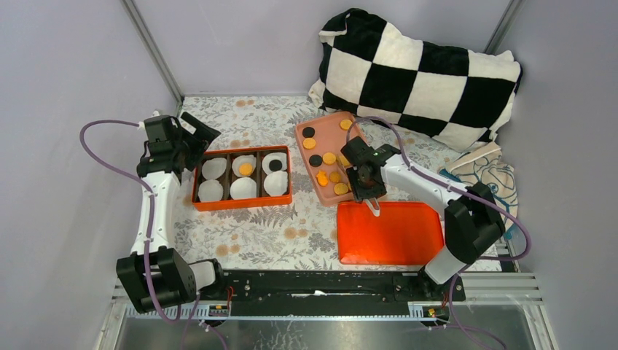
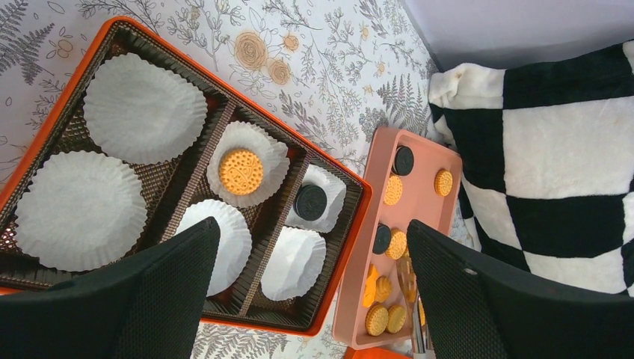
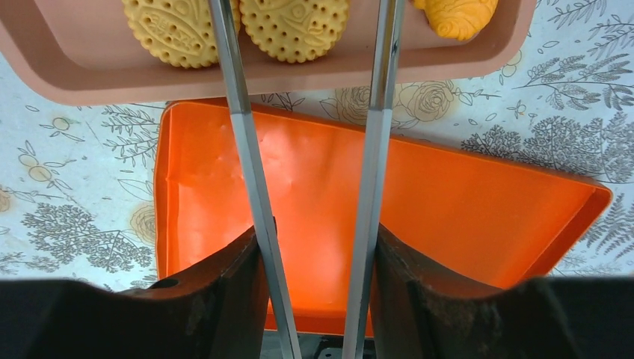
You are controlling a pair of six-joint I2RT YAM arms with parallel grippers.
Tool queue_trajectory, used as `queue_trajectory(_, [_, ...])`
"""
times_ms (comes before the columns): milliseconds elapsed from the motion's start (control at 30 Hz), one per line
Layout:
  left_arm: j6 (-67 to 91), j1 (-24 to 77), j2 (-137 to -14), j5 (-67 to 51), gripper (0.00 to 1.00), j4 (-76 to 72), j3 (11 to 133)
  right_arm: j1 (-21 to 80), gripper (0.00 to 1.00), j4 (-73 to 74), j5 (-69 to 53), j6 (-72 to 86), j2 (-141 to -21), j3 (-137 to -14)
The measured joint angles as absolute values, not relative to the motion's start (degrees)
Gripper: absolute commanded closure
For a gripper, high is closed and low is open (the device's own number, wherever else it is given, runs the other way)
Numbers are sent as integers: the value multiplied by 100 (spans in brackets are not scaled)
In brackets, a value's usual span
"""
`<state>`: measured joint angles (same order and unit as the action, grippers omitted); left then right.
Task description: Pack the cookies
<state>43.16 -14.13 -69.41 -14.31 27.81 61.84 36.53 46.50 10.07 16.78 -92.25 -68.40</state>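
Observation:
Several cookies [image 1: 329,158], golden-orange and black, lie in a pink tray [image 1: 326,136]. An orange box [image 1: 240,205] holds white paper liners; one liner holds an orange cookie [image 1: 245,169], another a black cookie [image 1: 275,165]. My right gripper [image 1: 364,182] is shut on metal tongs [image 3: 247,149], whose arms are spread over the tray's near end. A round cookie [image 3: 295,26] lies between the tong arms; their tips are out of view. My left gripper [image 1: 197,138] is open and empty above the box's far left corner. The left wrist view shows both boxed cookies [image 2: 241,171].
An orange lid [image 1: 390,233] lies upturned at the near right, under my right wrist. A black-and-white checked pillow [image 1: 419,73] fills the back right. A printed cloth [image 1: 484,171] lies at the right edge. Grey walls close in the floral tabletop.

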Motion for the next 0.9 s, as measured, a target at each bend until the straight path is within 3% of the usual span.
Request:
queue_trajectory(167, [4311,-1413,-6906,-1415,1,2794,6184,3927,48,4875,1323,1684,-9408,-7037])
queue_trajectory(467, [4292,-1413,-6906,-1433,1,2794,6184,4143,82,5164,1824,1726,-9854,-7404])
queue_trajectory(733, [4305,-1514,-6952,-1640,1,2792,6184,4309,91,5658,2342,1747,-9854,-8326])
queue_trajectory(900, [4357,-1555,-7037,-1678,1,2788,6219,4976,93,5953,2436,1752,-9854,-9209])
